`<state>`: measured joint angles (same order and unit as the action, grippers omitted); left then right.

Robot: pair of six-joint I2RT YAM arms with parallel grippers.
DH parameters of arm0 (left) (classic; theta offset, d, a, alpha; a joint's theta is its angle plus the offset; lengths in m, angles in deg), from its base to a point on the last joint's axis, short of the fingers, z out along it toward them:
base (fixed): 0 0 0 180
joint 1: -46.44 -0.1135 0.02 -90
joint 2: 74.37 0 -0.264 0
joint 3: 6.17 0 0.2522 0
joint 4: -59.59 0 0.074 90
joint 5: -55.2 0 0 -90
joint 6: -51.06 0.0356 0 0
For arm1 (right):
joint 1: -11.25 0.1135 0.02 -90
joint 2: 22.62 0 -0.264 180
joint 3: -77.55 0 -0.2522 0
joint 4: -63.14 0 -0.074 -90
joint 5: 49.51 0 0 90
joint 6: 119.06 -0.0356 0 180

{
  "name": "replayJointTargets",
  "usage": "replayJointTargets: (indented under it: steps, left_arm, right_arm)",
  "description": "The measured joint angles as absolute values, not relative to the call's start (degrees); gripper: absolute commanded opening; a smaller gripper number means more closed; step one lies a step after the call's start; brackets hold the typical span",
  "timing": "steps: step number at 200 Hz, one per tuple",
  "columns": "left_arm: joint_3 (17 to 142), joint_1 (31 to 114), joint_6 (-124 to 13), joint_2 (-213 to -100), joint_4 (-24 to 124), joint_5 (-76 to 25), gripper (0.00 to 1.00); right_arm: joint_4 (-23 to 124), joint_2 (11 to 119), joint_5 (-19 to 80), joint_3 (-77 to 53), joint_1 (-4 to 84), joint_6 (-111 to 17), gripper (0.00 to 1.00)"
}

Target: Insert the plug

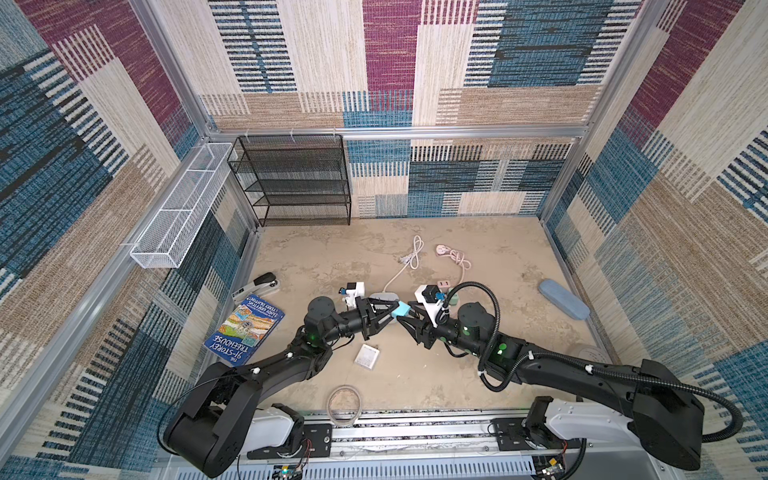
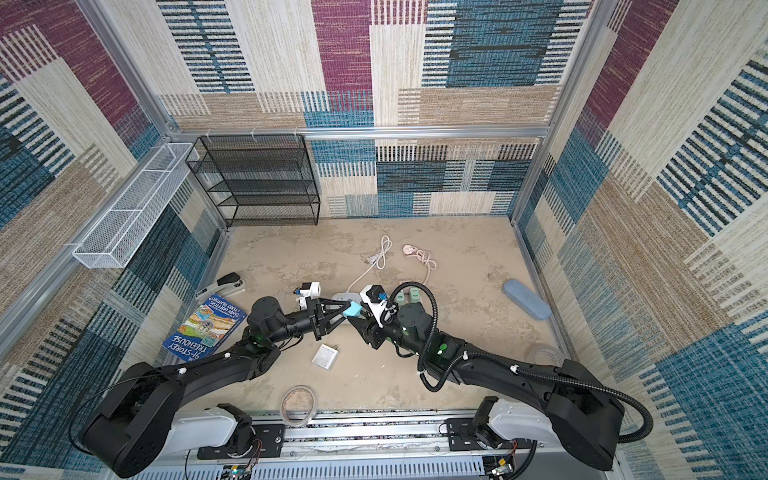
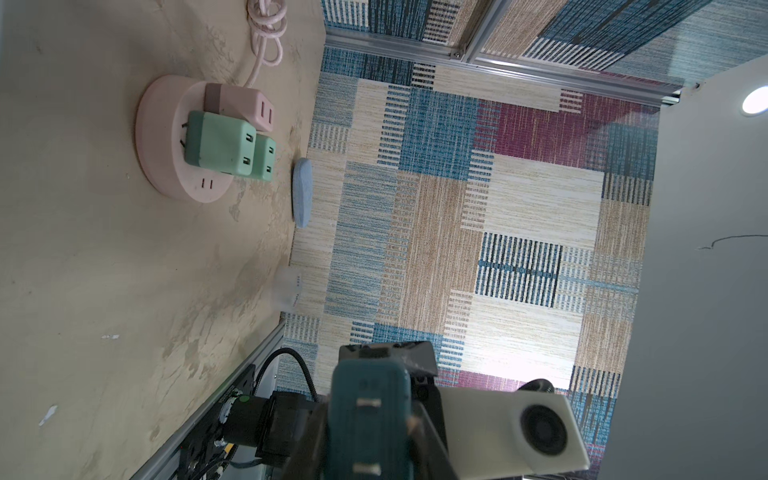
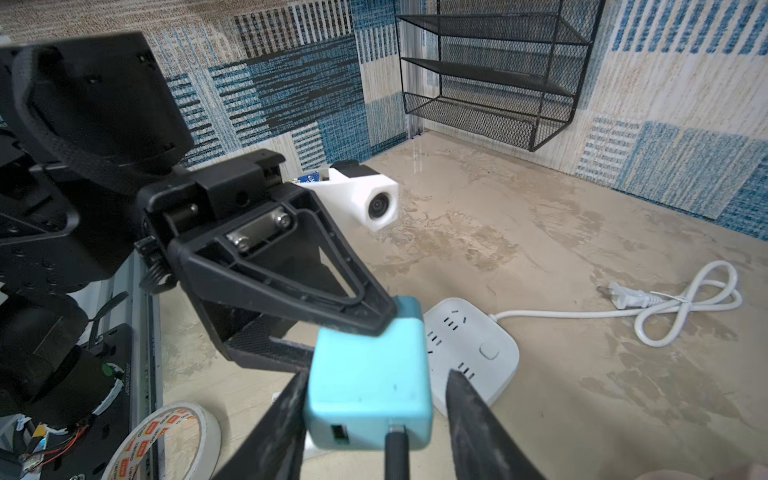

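**Risk.** The plug (image 4: 370, 386) is off the tabletop (image 1: 415, 382). It hangs in the air between the two arms, above the near edge of the white power strip (image 4: 469, 349). It appears as a pale blue block in both top views (image 1: 402, 309) (image 2: 354, 309).

The exchange between the arms looks like the weak point. If the left fingers (image 4: 291, 286) let go before the right fingers (image 4: 478, 428) have closed on both flanks, the plug would likely drop onto the strip or the tabletop.

A one-sided squeeze could also twist the body and leave the prongs (image 3: 368, 402) askew to the slots. A skewed plug would probably jam, or push the strip along instead of seating, since nothing visible pins the strip down.

Which outlet is intended cannot be told. The pink round strip (image 3: 166, 174) already carries green adapters (image 3: 220, 145) and a pink adapter (image 3: 249, 108), so few slots on it look free.

**Fingers.**
- **Left fingers:** closed narrow on the plug, pinching one end of it. In the left wrist view the prong face is turned toward that camera.
- **Right fingers:** part open, straddling the opposite end of the plug. One finger appears to touch a flank. The other stands just off it, and the white strip shows through the gap. They are judged not yet to be gripping, so the left fingers alone carry the plug.
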<state>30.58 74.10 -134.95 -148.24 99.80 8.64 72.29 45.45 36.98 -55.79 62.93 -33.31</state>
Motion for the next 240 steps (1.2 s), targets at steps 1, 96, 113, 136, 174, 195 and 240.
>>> replayJointTargets:
  steps: [1,96,113,136,174,195,240]
  left_arm:
    - [30.58,74.08,-134.95,-148.19,99.74,8.64,0.0]
    - [30.29,73.88,-138.1,-150.22,104.24,7.44,0.0]
    - [29.9,73.82,-139.5,-151.43,106.88,7.13,0.0]
    - [29.2,73.79,-141.16,-152.19,109.7,6.63,0.0]
    - [29.0,73.64,-142.64,-152.69,113.03,5.03,0.0]
    - [28.89,73.57,-143.74,-153.79,115.52,4.25,0.0]
    - [28.19,73.51,-146.67,-156.17,120.13,2.69,0.0]
  right_arm:
    - [72.29,45.47,36.98,-55.76,62.93,-33.28,0.53]
    - [70.96,46.98,34.32,-53.34,62.45,-32.0,0.37]
    - [70.96,47.44,34.38,-53.01,62.3,-31.75,0.35]
    - [70.94,47.79,33.62,-52.44,61.97,-31.36,0.29]
    - [70.46,48.73,32.81,-50.39,61.42,-30.42,0.26]
    - [70.02,49.34,32.57,-49.36,61.18,-29.85,0.25]
    - [67.85,50.91,30.82,-47.04,60.15,-29.22,0.0]
